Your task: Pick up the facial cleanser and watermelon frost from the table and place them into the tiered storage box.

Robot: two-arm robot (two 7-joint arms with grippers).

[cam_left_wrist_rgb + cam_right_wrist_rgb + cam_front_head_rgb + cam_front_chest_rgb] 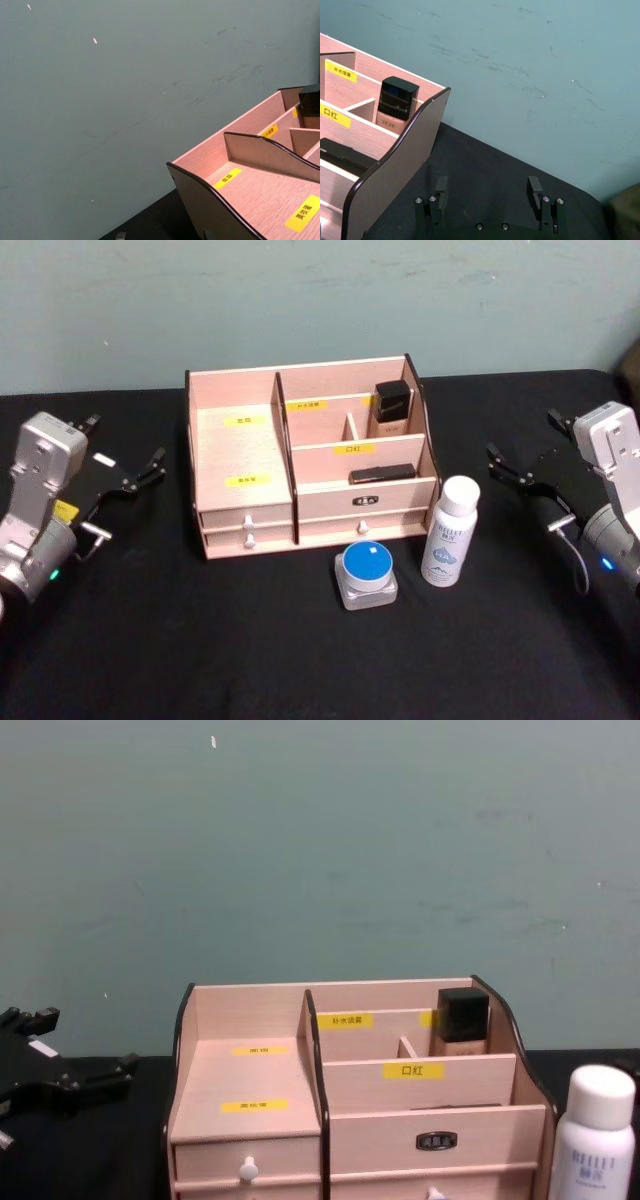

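1. In the head view, you are looking at the light wooden, dark-edged tiered storage box (240, 455), which is standing at the middle back of the black-clothed table (250, 650).
   - Its rear right compartment is holding a small beige bottle (392, 405) with a black cap, upright.
   - The lower right compartment in front of it is holding a flat black bar (382, 475), lying down.
   - The stepped left compartments are showing bare wood and yellow labels (245, 421).
   - The tall white cylindrical plastic facial cleanser (451, 532) is standing upright on the table just beside the box's front right corner.
   - The watermelon frost (366, 575), a squat clear jar with a round blue lid, is sitting near the cleanser on its left, in front of the white-knobbed drawers (247, 530).
   - The left gripper (124, 445) is hovering well left of the box, and the right gripper (522, 437) well right of it. Both have their fingers spread wide and are holding nothing.
2. The left wrist view is taking you along the box's left compartments, where the labels are lying on the wooden floors. The beige bottle's black cap is peeking in at the far end.
3. The right wrist view is showing you the right gripper's two black fingers wide apart above the cloth, beside the box's curved right wall. It is also giving you the "VEZE" lettering on the beige bottle.
4. The chest view is facing the box front-on. The cleanser's "BELLET" lettering is reading clearly at the lower right, and the left gripper is hanging at the left edge with its fingers apart.
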